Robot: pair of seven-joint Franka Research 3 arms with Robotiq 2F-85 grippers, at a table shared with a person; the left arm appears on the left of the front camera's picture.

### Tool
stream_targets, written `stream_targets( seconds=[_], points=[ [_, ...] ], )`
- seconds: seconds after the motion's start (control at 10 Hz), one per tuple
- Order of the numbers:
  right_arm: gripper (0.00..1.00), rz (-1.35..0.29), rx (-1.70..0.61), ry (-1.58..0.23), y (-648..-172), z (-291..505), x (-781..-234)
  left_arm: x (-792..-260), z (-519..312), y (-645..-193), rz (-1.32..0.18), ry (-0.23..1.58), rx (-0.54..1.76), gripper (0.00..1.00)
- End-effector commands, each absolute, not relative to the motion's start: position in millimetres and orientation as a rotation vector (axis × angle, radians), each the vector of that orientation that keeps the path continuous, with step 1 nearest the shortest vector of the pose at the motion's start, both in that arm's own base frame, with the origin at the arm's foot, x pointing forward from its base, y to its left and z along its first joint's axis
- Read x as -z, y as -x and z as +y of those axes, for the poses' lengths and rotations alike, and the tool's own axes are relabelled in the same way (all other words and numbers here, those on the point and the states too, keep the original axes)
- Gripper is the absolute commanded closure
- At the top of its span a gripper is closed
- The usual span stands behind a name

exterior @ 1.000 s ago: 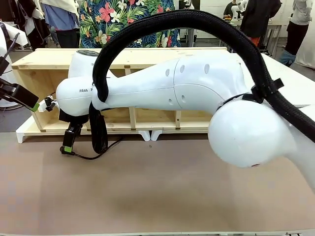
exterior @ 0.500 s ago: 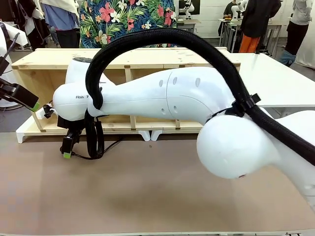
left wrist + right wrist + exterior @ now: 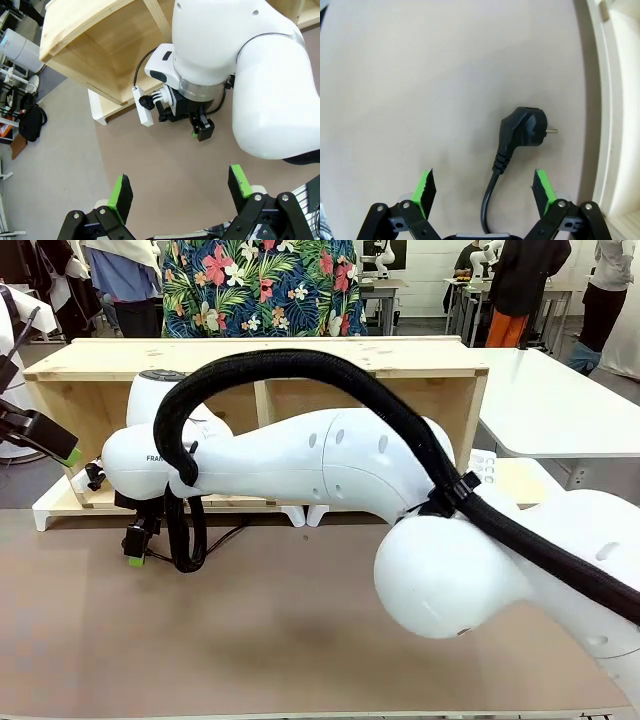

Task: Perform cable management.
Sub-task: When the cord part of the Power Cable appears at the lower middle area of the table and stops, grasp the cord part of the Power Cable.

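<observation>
Cable plug flat on table, under right jaws spread wide.

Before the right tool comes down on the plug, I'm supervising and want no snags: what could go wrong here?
The plug lies ahead of the open right tool, with only the thin cable between its pads, so closing here might pinch cord, which could slip. The arm's ribbed hose hangs low beside the cable on the table and might catch it.
</observation>
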State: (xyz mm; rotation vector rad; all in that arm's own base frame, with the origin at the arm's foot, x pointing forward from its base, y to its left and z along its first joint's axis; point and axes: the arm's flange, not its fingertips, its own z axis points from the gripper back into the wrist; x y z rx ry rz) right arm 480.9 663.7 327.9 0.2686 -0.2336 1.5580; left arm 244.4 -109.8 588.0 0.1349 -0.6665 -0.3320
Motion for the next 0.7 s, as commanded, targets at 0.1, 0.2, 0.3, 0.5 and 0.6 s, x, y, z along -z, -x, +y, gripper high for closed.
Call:
stream_targets(
  seconds=[0.1, 0.2, 0.3, 0.5, 0.6],
  points=[
    [0.0, -0.26, -1.544, -0.201, -507, 700, -324, -588, -109, -246, -0.668, -0.138, 0.336, 0.0],
    [0.0, -0.26, -1.547, -0.198, -509, 702, -321, -588, -109, -246, -0.668, -0.138, 0.336, 0.0],
    [0.0, -0.262, -1.547, -0.198, -510, 703, -319, -588, -109, -246, -0.668, -0.138, 0.336, 0.0],
    [0.0, -0.277, -1.547, -0.215, -512, 706, -314, -588, -109, -246, -0.668, -0.138, 0.336, 0.0],
    [0.0, -0.287, -1.552, -0.218, -513, 708, -314, -588, -109, -246, -0.668, -0.138, 0.336, 0.0]
  ],
)
